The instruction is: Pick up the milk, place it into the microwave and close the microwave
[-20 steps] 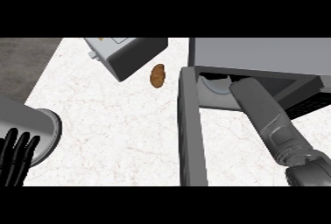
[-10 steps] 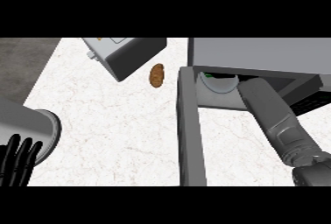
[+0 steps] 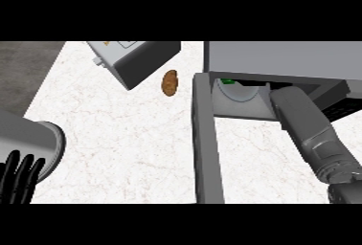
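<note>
The microwave (image 3: pixel 283 57) stands at the upper right, and its open door (image 3: pixel 205 143) runs down the middle, seen edge-on. Inside lies a white turntable (image 3: pixel 244 93). At its back left corner a small white and green thing (image 3: pixel 228 81) shows, probably the milk's top. My right forearm (image 3: pixel 311 134) reaches up into the opening, and the microwave's roof hides the right hand. The left hand (image 3: pixel 17 177) rests at the lower left edge, fingers up and straight, holding nothing.
A grey box-shaped appliance (image 3: pixel 134 62) lies tilted at the top centre, with a brown potato (image 3: pixel 170 82) beside it. A large grey round vessel (image 3: pixel 35 139) sits at the left edge above my left hand. White marble counter (image 3: pixel 127 143) spreads between them.
My right forearm has shifted a little right inside the microwave opening, uncovering the turntable and the green-topped thing. The left hand has barely moved.
</note>
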